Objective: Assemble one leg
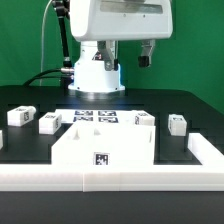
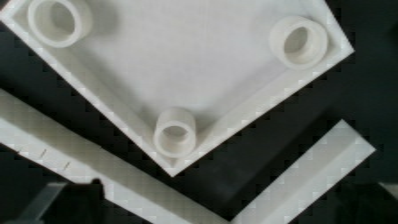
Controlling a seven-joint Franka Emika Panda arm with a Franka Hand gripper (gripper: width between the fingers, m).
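Note:
Several small white legs with tags lie on the black table in the exterior view: two at that view's left [image 1: 20, 116] [image 1: 48, 122], one behind the panel [image 1: 142, 119], one at the right [image 1: 177, 124]. The large white square panel [image 1: 103, 145] lies in the middle. In the wrist view the panel [image 2: 169, 70] shows its round corner sockets [image 2: 178, 135]. My gripper [image 1: 128, 55] hangs high above the table near the panel's front corner, jaws apart and empty. My dark fingertips show at the wrist view's bottom corners, and no leg shows there.
The marker board [image 1: 100, 117] lies flat behind the panel. A low white wall [image 1: 110, 179] runs along the front and up the exterior view's right [image 1: 205, 150]. The arm's base [image 1: 97, 78] stands at the back. White bars [image 2: 80, 150] cross the wrist view near the panel's corner.

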